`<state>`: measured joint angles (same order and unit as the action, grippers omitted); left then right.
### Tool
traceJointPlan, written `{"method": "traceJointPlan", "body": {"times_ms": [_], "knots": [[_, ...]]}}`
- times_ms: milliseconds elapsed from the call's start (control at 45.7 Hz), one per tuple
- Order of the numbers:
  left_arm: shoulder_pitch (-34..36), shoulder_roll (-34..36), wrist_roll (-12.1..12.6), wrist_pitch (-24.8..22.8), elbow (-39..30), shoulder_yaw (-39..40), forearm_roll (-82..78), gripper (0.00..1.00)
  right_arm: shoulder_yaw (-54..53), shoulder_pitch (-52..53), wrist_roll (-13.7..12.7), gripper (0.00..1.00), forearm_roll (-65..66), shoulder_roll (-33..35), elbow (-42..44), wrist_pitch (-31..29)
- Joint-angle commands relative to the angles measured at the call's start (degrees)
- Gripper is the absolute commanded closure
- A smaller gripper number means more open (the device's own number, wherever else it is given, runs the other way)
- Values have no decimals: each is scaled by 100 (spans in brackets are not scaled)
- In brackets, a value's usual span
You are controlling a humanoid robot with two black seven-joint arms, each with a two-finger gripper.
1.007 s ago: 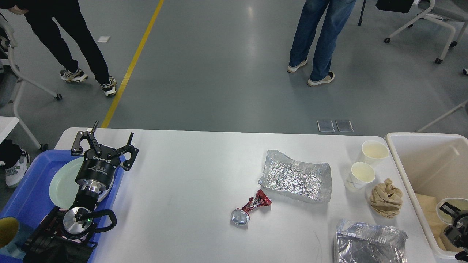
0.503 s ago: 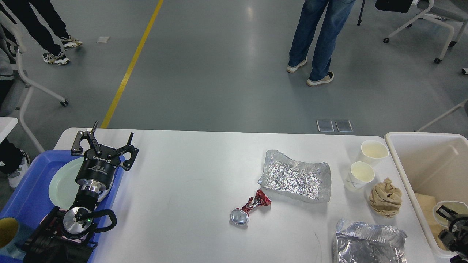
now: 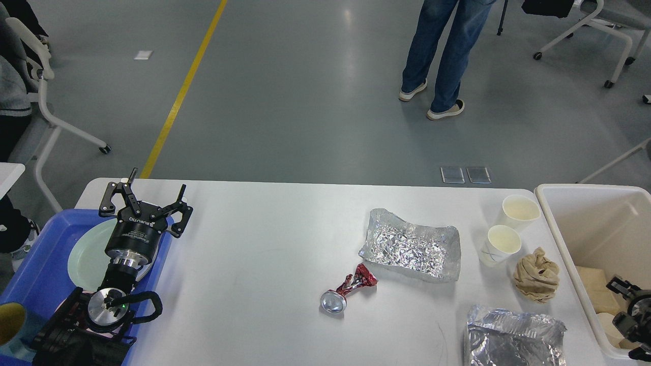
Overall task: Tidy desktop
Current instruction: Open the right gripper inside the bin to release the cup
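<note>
The white desktop (image 3: 264,254) carries a crushed red can (image 3: 348,292), an open foil tray (image 3: 412,246), a second foil tray (image 3: 513,338) at the front edge, two paper cups (image 3: 520,211) (image 3: 502,243) and a crumpled brown paper wad (image 3: 536,277). My left gripper (image 3: 145,199) is open and empty, over the left end of the desktop by the blue tray (image 3: 40,264). My right gripper (image 3: 626,295) is low inside the cream bin (image 3: 559,229), small and dark. A pale cup (image 3: 608,325) lies in the bin just below it.
A pale green plate (image 3: 84,256) lies in the blue tray under my left arm. A cup with a yellow inside (image 3: 10,323) stands at the tray's front left. A person (image 3: 442,56) stands beyond the table, with chairs at both sides.
The pale cup seen at my right gripper has dropped lower into the bin and the gripper has shifted slightly. The person at the far left has walked almost out of view. My left arm is still.
</note>
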<state>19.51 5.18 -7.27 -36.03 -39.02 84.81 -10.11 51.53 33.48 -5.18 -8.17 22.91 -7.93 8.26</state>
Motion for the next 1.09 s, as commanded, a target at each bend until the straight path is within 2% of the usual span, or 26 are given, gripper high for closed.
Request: {"method": "traceJointPlan", "body": {"times_ms": [0, 131, 197, 350, 482, 591, 722, 854, 985, 1072], "knots": [[0, 0, -3, 0, 0, 0, 0, 4, -11, 79, -1, 0, 0, 47, -33, -44], [0, 9, -3, 0, 0, 0, 0, 4, -2, 325, 17, 0, 9, 161, -287, -140], [0, 0, -3, 0, 0, 0, 0, 4, 7, 719, 43, 0, 9, 398, -673, -386], [0, 0, -2, 0, 0, 0, 0, 4, 348, 1879, -9, 0, 166, 750, -1693, -1282], [0, 0, 6, 0, 0, 0, 0, 4, 1271, 3101, -18, 0, 387, 750, -2088, -2380], [0, 0, 6, 0, 0, 0, 0, 4, 1799, 4322, -18, 0, 430, 733, -2808, -3172], [0, 0, 6, 0, 0, 0, 0, 4, 2449, 5895, -27, 0, 439, 575, -3960, -3717], [0, 0, 6, 0, 0, 0, 0, 4, 3056, 7267, -18, 0, 422, 39, -4901, -4288], [0, 0, 6, 0, 0, 0, 0, 4, 3100, 8383, -18, 0, 413, -243, -5542, -5193], [0, 0, 6, 0, 9, 0, 0, 4, 3039, 9218, -18, 0, 413, -269, -6166, -5572]]}}
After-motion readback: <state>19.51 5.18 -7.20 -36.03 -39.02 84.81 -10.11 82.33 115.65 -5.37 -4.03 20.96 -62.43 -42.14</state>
